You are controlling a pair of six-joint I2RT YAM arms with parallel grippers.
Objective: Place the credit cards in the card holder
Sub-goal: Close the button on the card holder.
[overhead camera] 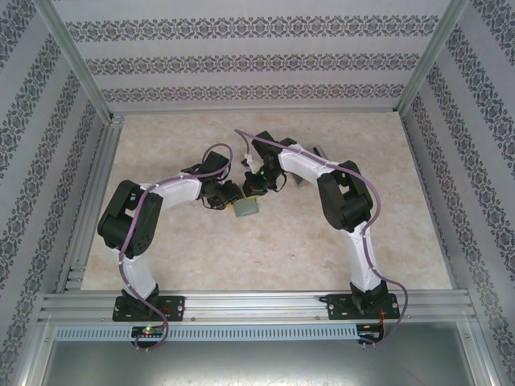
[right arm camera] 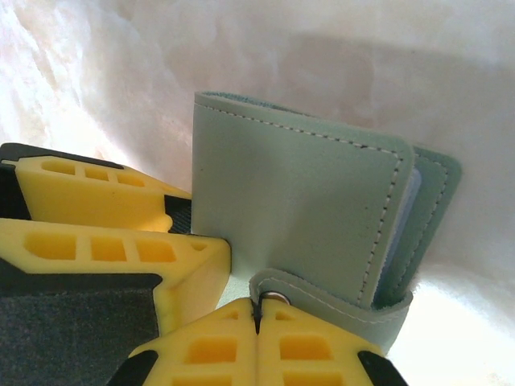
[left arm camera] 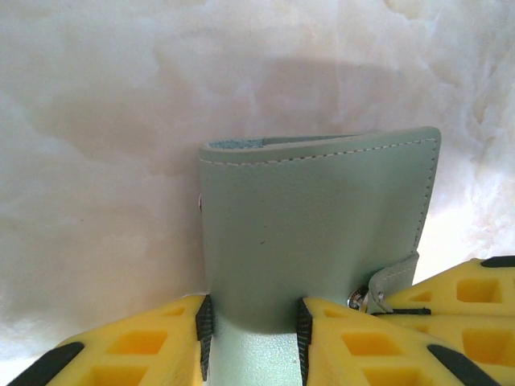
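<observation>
card holder [left arm camera: 314, 233] edge-pinched; strap [right arm camera: 338, 307] seemingly too

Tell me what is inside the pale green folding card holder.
The pale green folding card holder is almost shut. Only a sliver of a pale inner layer shows between its covers; the front cover hides the rest, so any cards cannot be seen.

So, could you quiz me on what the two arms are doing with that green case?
1. True or false: the card holder is spread open flat.
2. The right gripper pinches: A the strap; B a black card; C nothing.
3. Which gripper clamps the holder's body?
Key: 1 false, it is folded. 2 A. 3 the left gripper.
</observation>
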